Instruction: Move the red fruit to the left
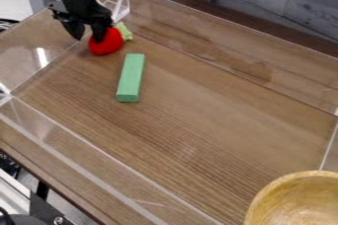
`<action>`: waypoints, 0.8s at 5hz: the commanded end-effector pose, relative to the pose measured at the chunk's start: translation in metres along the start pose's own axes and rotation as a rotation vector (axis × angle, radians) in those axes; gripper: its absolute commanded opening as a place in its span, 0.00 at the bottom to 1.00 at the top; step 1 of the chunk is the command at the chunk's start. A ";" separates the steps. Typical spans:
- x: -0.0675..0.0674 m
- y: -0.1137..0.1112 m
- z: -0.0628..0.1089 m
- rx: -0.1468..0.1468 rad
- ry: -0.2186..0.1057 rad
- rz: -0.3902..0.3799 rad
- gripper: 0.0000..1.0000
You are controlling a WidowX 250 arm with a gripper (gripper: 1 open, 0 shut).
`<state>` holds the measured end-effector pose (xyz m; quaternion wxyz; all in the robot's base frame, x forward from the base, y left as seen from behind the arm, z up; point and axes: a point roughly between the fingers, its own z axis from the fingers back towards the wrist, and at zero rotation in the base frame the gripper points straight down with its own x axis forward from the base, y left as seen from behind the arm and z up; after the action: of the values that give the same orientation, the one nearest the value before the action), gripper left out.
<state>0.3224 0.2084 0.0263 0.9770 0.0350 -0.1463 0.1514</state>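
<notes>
The red fruit (107, 39), a small matte strawberry with a pale green leafy top, lies on the wooden table (224, 111) near the far left corner. My black gripper (82, 26) hangs just above it and to its left, its jaws spread open with nothing between them. The fruit lies free at the right fingertip, and I cannot tell whether they touch. A long green block (130, 77) lies a little nearer the camera, to the right of the fruit.
Clear plastic walls (40, 71) fence the table on all sides, and the left wall is close to the gripper. A wooden bowl's rim (297, 197) shows at the bottom right corner.
</notes>
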 end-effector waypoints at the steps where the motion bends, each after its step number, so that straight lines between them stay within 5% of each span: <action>1: -0.009 0.001 -0.005 0.018 0.009 0.038 0.00; 2: -0.017 0.003 -0.006 0.030 0.019 0.096 0.00; 3: -0.016 0.004 -0.007 0.025 0.033 0.099 1.00; 4: -0.014 0.006 -0.008 0.019 0.047 0.102 1.00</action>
<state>0.3145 0.2084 0.0214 0.9695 0.0332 -0.1342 0.2022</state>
